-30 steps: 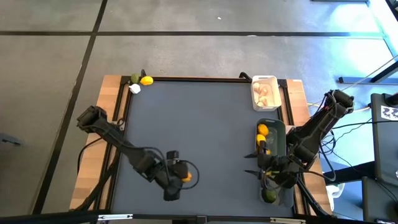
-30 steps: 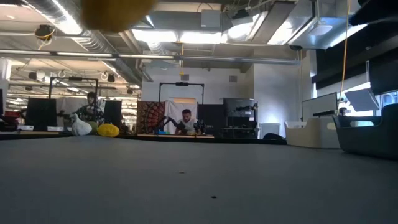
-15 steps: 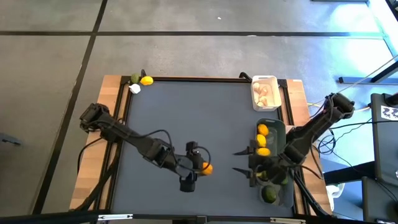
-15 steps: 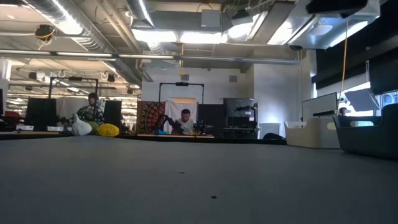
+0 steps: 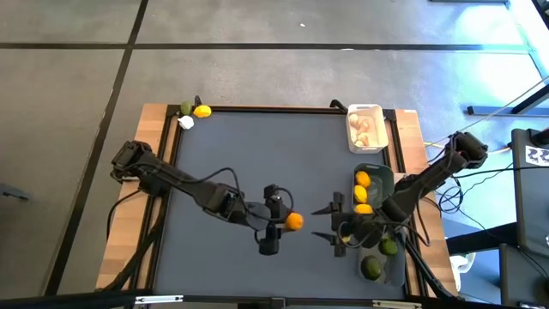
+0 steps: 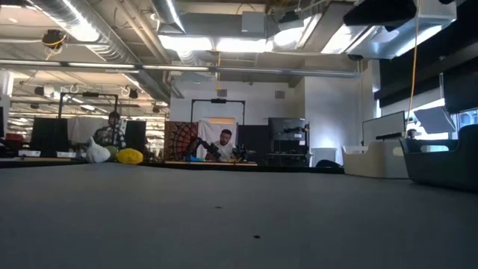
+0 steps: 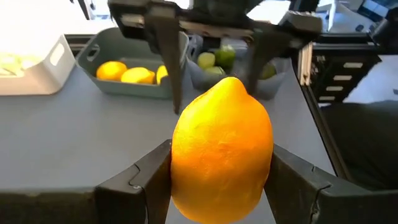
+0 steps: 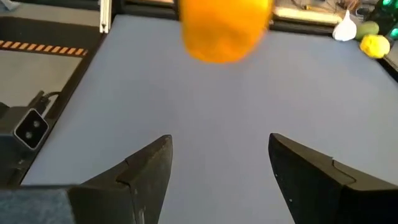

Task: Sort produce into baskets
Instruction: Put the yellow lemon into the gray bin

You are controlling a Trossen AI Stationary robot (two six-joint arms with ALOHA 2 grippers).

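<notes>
Lemon (image 7: 222, 146) clamped in left tool (image 5: 281, 220); right tool (image 5: 331, 227) facing, jaws wide, empty.

Table (image 5: 257, 154), seen from above: 3 baskets (image 5: 374, 189) line the 3 o'clock edge; 3 loose produce pieces (image 5: 193, 112) sit at the 11 o'clock corner; 1 fruit (image 5: 293, 221) is held off-centre toward 5 o'clock, between both grippers.

Bright ceiling glare, dim tabletop

no readable text, no labels, no brand marks, no numbers or signs legible in any view
</notes>
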